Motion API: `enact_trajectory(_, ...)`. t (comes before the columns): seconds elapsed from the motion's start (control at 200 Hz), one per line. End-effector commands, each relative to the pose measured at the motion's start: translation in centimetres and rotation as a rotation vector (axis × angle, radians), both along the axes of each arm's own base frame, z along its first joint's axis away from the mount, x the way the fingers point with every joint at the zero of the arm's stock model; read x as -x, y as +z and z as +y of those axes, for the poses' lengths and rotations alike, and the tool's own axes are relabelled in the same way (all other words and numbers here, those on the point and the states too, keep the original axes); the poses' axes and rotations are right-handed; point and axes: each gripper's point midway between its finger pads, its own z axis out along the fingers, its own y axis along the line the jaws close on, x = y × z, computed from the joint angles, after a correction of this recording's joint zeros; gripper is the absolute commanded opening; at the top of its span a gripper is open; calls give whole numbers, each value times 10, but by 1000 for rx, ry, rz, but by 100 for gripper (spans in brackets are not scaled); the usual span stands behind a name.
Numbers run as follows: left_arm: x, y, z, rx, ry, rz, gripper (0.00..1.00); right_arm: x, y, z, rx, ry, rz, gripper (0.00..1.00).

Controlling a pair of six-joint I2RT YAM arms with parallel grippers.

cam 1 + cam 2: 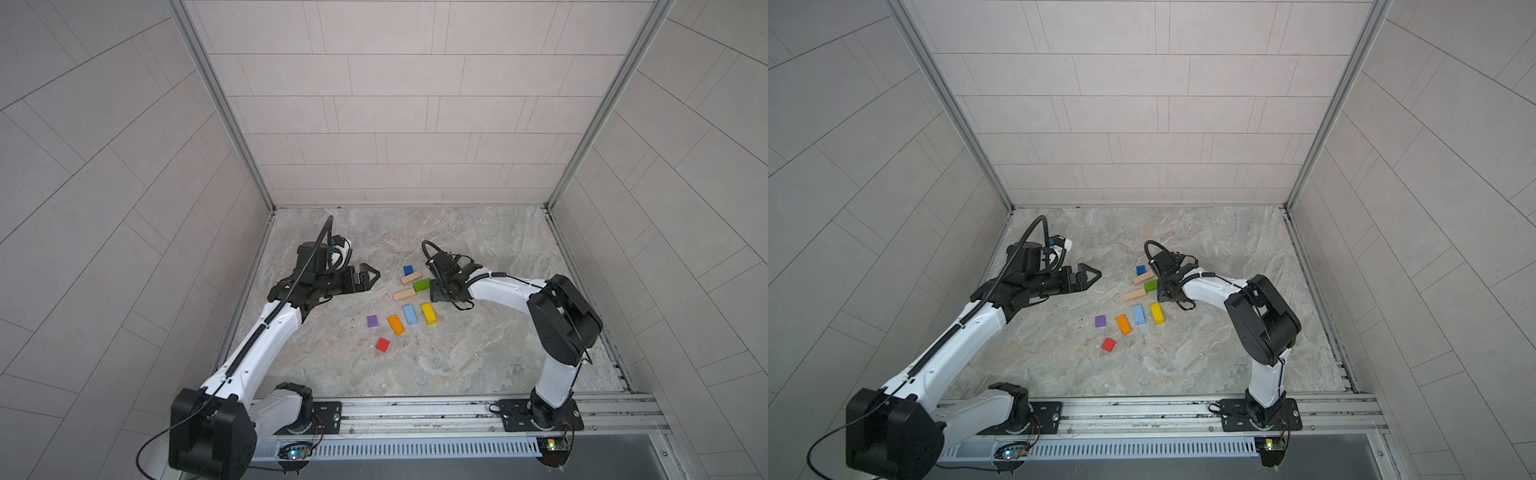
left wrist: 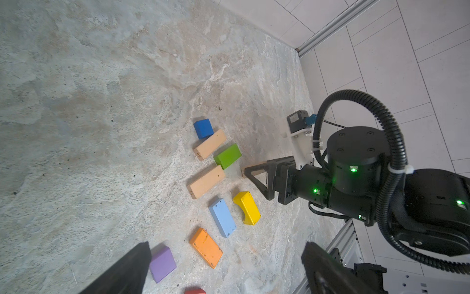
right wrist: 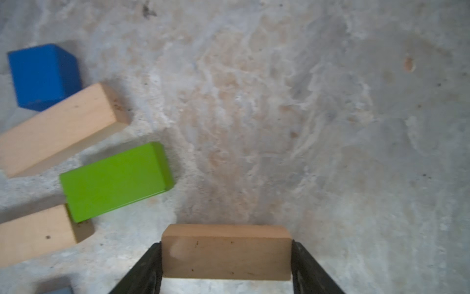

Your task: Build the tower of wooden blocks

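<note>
**A:** How are the jaws of the left gripper [image 1: 371,276] set?

**B:** They are spread wide apart. Nothing is held between them and nothing is touched. The gripper is kept above the table [image 1: 478,332], to the left of the blocks.

**A:** And the right gripper [image 3: 226,257]?

**B:** In the right wrist view its jaws are pressed on the two short ends of a tan bar [image 3: 226,239], one jaw on each end. The bar is gripped, and the jaws are kept apart by its length. Whether the bar is lifted from the table cannot be told.

**A:** Where is the tower?

**B:** Nothing is stacked. The other blocks are laid flat on the table.
- **Farthest from the arm bases:** the dark-blue cube [image 1: 408,270] is placed here and is touched by a second tan bar [image 1: 411,277].
- **Next:** the green bar [image 1: 421,285] is found just beside the right gripper, with a corner against a third tan bar [image 1: 404,295].
- **Nearer:** the orange bar [image 1: 396,324], the light-blue bar [image 1: 409,314] and the yellow bar [image 1: 429,313] are set side by side, apart.
- **Left of them:** the purple cube [image 1: 372,321] is seen.
- **Nearest:** the red cube [image 1: 382,345].

**A:** Can any writing be read?

**B:** In the left wrist view, small dark characters are seen at one end of each free tan bar. They look like digits, but they cannot be read with certainty.
</note>
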Motion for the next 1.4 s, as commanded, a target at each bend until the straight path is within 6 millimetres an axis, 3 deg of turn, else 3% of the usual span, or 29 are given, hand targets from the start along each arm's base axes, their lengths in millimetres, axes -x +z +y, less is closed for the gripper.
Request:
enact_trajectory(0.0, 0, 2, -4, 21, -13, -14, 100, 2, 6, -18, 26, 23, -3, 68)
enact_trajectory(0.29, 0, 1, -6, 33, -20, -5, 100, 5, 1, -50, 23, -1, 16, 71)
enact_trajectory(0.661, 0, 0, -5, 31, -19, -9, 100, 7, -7, -50, 5, -25, 26, 77)
enact_trajectory(0.786, 0, 1, -5, 26, -17, -13, 99, 7, -4, -51, 10, -23, 21, 84)
enact_trajectory(1.011, 1, 1, -4, 23, -19, -16, 97, 4, 10, -48, 3, -9, 6, 93)
enact_trajectory(1.191, 1, 0, -4, 17, -17, -12, 97, 6, 40, -43, -3, 35, -40, 93)
enact_trajectory(1.391, 1, 0, -3, 13, -15, -8, 97, 13, 70, -15, -28, 142, -74, 90)
